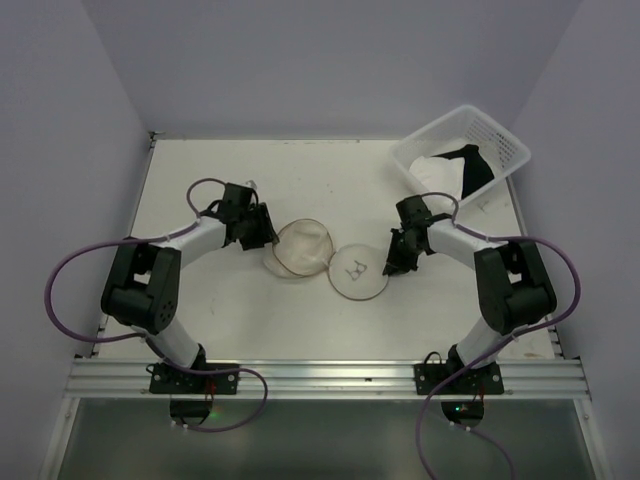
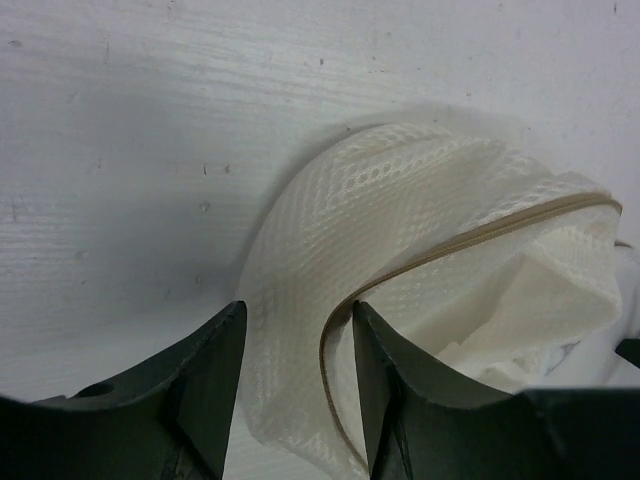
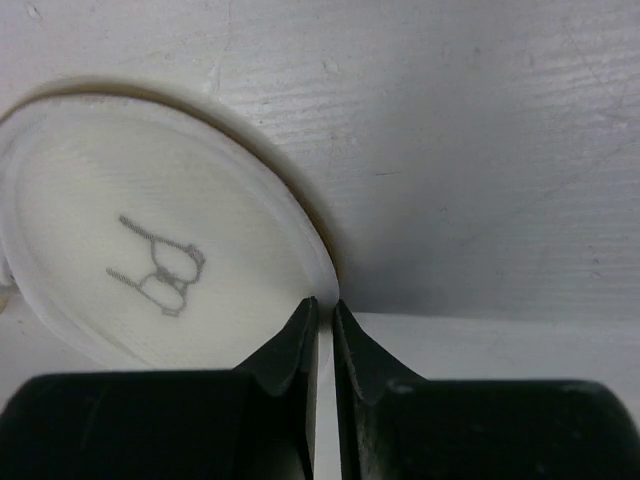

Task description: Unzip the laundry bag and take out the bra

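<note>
From above, the bag lay near the middle of the white surface. It was open in two round halves, side by side and touching. The left half was a hollow of mesh with a tan rim. The right half lay flat and had a small drawing on it. The left arm reached in from the left, and the left jaws sat at the left edge of the mesh half. The right arm reached in from the right, and the right jaws sat at the right edge of the flat half. The bra was not in the bag. It lay in a white basket at the far right corner, well apart from the bag. It looked black, with something white beside it.

In the left wrist view, the left jaws were apart. Two dark fingers stood at the bottom. The crumpled mesh of the bag lay on the surface, and its tan rim ran down into the gap between the fingers.

In the right wrist view, the right jaws were almost together, with only a thin slit between the fingers. Their tips met the edge of the flat half of the bag, just right of the drawing. They pinched that edge.
</note>
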